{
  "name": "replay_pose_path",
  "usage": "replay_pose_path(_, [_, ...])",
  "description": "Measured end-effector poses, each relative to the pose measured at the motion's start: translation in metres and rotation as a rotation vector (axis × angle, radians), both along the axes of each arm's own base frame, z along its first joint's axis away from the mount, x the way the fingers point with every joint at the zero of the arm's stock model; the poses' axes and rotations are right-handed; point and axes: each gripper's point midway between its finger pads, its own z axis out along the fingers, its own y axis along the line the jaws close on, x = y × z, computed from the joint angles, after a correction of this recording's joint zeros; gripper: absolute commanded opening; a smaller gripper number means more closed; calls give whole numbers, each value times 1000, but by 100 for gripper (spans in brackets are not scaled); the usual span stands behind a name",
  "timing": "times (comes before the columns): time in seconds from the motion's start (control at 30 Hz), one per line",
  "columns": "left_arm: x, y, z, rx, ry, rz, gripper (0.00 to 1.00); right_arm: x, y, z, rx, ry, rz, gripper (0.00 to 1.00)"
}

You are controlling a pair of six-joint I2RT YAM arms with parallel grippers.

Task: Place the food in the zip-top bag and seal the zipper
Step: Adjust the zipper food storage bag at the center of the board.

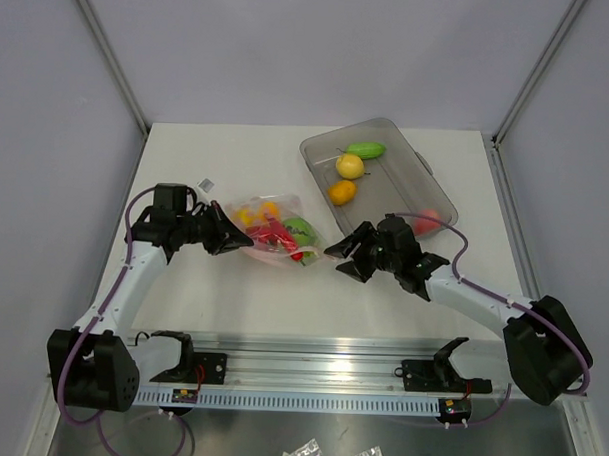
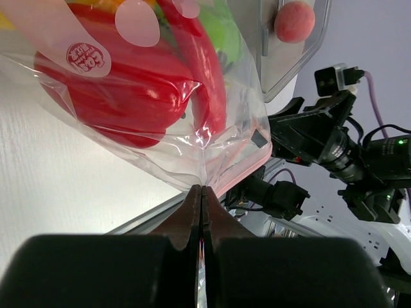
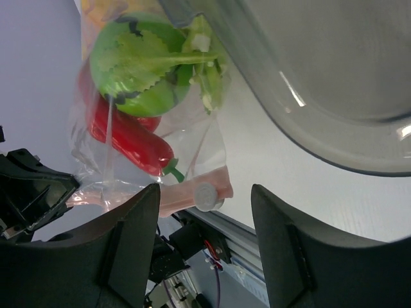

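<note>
Bag (image 1: 274, 230), part-filled: we pinch its edge in the left tool (image 2: 202, 187) to anchor it, right tool (image 3: 205, 189) spread beside the zipper (image 3: 183, 190), likely readying the mouth for fruit (image 1: 350, 167) in the tray (image 1: 412, 167).

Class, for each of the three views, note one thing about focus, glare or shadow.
Top external: even light, sharp, faint shadows on the table. Left wrist: left gripper close up, dark and blurred; glare on creases of the zip-top bag. Right wrist: right gripper blurred; bright highlights on the tray.
</note>
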Motion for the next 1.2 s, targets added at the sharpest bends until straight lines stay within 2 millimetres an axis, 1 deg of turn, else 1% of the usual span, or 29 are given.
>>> replay_pose_path(0.13, [0,0,0,-2,0,-4,0,-2,-2,-11,55,50,-57,66])
replay_pose_path(0.23, [0,0,0,-2,-2,-7,0,3,1,-9,91,56,-83,61])
replay_pose_path(0.27, [0,0,-1,-2,-2,-10,0,6,3,-7,109,52,-91,57])
replay_pose_path(0.33, [0,0,-2,-2,1,-12,0,10,6,-5,138,50,-105,53])
replay_pose_path(0.47, [1,3,-2,-5,3,-10,0,18,11,-12,173,68,-130,32])
replay_pose_path(0.5, [1,4,-2,-5,1,-8,0,20,12,-15,177,75,-135,20])
replay_pose_path(0.57, [2,7,-2,-5,1,1,0,23,15,-21,183,87,-141,7])
replay_pose_path(0.6, [3,9,-3,-4,2,8,0,25,16,-22,187,89,-142,3])
replay_pose_path(0.63, [4,11,-3,-2,1,15,0,26,17,-23,188,92,-143,0])
replay_pose_path(0.7, [8,14,-2,-1,5,23,0,31,21,-21,189,85,-139,0])
replay_pose_path(0.73, [11,15,-2,-1,6,26,0,36,23,-16,191,74,-136,0])
replay_pose_path(0.83, [32,14,6,-7,13,22,0,58,36,11,187,10,-113,0])
replay_pose_path(0.87, [45,14,12,-8,0,21,0,71,42,25,186,-24,-102,0])
replay_pose_path(0.93, [69,13,27,-9,-27,20,0,102,56,60,196,-115,-83,0])
replay_pose_path(1.0, [99,14,52,-5,-102,18,0,131,69,98,200,-212,-64,0])
replay_pose_path(1.03, [114,17,68,-2,-145,23,0,144,74,118,209,-269,-53,0])
replay_pose_path(1.1, [136,23,96,1,-231,33,0,159,81,151,222,-364,-40,0])
replay_pose_path(1.17, [152,33,122,1,-317,49,0,163,82,166,225,-422,-28,0])
replay_pose_path(1.2, [156,38,132,-1,-348,56,0,164,83,169,223,-445,-20,0])
